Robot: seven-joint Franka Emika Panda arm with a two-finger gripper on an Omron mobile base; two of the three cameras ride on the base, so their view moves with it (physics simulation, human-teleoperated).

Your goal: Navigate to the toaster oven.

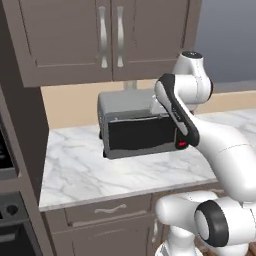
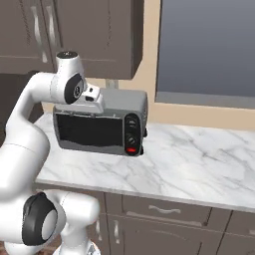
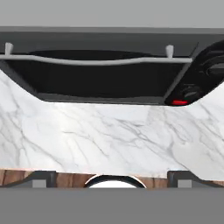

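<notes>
Toaster oven (image 1: 137,131) sits on the marble desk (image 1: 85,172) under the wall cupboards, directly ahead. To finish well, the base should square up with its dark door, stopping short of the desk edge. Gripper (image 3: 112,177) holds nothing, tips spread.

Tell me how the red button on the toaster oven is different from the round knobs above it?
The red button is bright red; the knobs are dark. The button is a flat little bar; the knobs are round. The button sits lowest, the knobs above. All are on the toaster oven, right of its glass door.
</notes>
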